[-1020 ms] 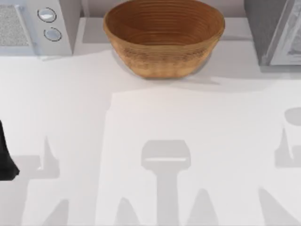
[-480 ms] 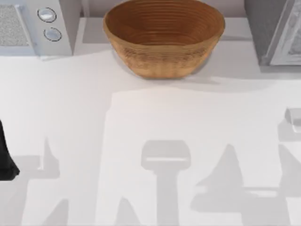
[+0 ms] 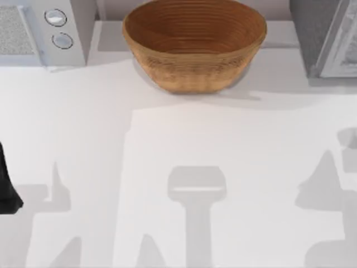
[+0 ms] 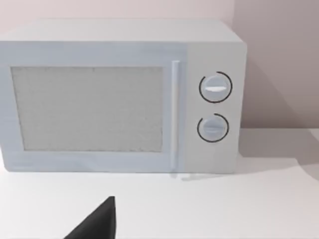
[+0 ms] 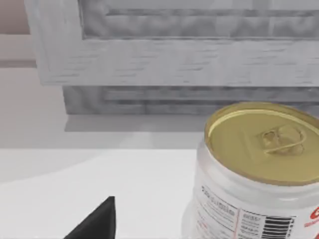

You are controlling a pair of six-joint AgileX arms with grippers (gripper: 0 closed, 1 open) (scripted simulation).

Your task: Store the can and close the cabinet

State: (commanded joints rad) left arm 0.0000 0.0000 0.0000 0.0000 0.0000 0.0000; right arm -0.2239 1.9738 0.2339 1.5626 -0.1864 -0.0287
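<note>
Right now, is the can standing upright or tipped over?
Upright: in the right wrist view the can stands on the table, its gold lid facing up.

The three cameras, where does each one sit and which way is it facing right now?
Top view: above the table, looking down on the white table, woven brown basket and white microwave; a dark piece of my left arm shows at the left edge.
Left wrist view: on my left arm, facing the microwave's front; one black fingertip shows.
Right wrist view: on my right arm, facing the gold-topped white can and grey cabinet.
Shared: top and left wrist views both show the microwave.
</note>
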